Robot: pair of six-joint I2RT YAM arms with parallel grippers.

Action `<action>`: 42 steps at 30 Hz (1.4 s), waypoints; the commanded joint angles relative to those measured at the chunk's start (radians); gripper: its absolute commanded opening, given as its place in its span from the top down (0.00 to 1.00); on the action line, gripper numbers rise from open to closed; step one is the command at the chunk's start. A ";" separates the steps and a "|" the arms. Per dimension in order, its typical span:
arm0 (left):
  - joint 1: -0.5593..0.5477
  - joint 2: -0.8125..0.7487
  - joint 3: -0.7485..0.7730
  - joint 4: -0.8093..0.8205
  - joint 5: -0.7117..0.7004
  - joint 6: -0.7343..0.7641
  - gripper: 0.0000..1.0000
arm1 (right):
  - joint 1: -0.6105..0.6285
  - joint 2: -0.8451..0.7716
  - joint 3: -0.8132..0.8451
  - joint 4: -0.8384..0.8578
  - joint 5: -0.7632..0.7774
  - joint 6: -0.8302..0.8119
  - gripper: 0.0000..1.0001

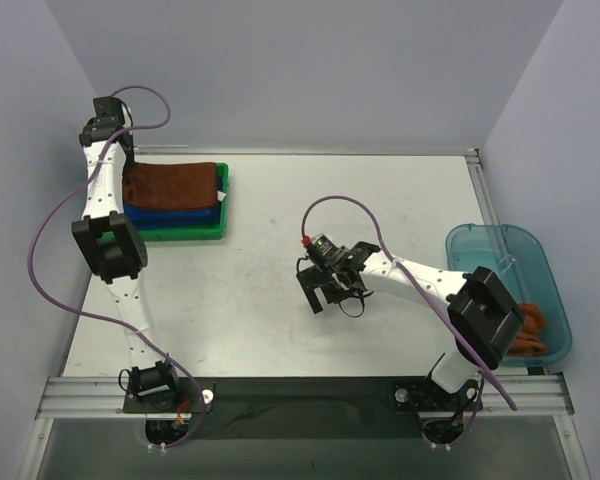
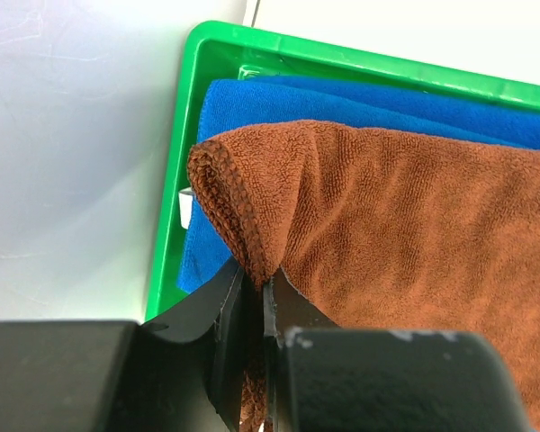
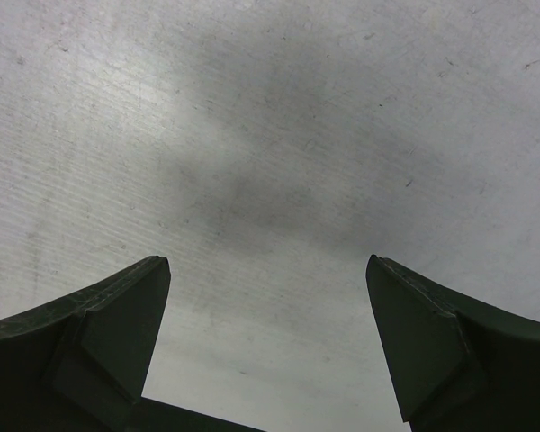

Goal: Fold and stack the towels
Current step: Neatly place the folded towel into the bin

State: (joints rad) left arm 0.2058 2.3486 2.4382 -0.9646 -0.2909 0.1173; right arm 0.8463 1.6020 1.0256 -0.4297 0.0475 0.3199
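A folded rust-brown towel (image 1: 175, 183) lies on top of folded royal blue towels (image 1: 170, 212) in a green tray (image 1: 195, 234) at the table's far left. In the left wrist view my left gripper (image 2: 254, 274) is shut on the near left edge of the brown towel (image 2: 387, 234), with cloth pinched between the jaws and a blue towel (image 2: 252, 99) below. In the top view its fingers are hidden under the left arm. My right gripper (image 1: 325, 295) hangs open and empty over bare table at mid-table; the right wrist view shows its gripper (image 3: 268, 261) with jaws wide apart.
A translucent teal bin (image 1: 500, 245) stands at the right edge, with an orange-brown cloth (image 1: 530, 325) in its near end. The green tray's rim (image 2: 166, 225) sits close to the left wall. Purple cables loop off both arms.
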 commanded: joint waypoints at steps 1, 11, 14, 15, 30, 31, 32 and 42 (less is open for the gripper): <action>0.006 0.017 0.073 0.037 -0.047 0.022 1.00 | 0.014 0.013 0.044 -0.038 -0.001 -0.004 0.05; 0.007 0.034 0.082 0.024 -0.111 0.047 1.00 | 0.028 0.027 0.059 -0.047 0.000 0.001 0.05; 0.007 0.041 0.081 0.020 -0.116 0.059 1.00 | 0.031 0.026 0.056 -0.049 0.000 0.002 0.05; 0.009 0.047 0.081 0.020 -0.120 0.062 1.00 | 0.031 0.027 0.057 -0.049 0.000 0.002 0.05; -0.002 0.068 0.061 0.050 -0.211 0.058 0.26 | 0.043 0.035 0.062 -0.052 0.003 0.001 0.05; -0.009 0.066 0.055 0.058 -0.229 0.058 0.20 | 0.043 0.033 0.064 -0.052 0.003 0.001 0.05; -0.017 0.061 0.048 0.063 -0.238 0.055 0.16 | 0.043 0.032 0.065 -0.052 0.006 0.002 0.05; -0.094 -0.199 -0.086 0.110 -0.050 -0.105 0.02 | 0.027 -0.118 0.022 -0.053 0.153 0.021 0.04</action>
State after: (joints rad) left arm 0.1448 2.3539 2.3795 -0.9295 -0.4416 0.0952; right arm 0.8829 1.5852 1.0546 -0.4416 0.1074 0.3229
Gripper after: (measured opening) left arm 0.974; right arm 0.952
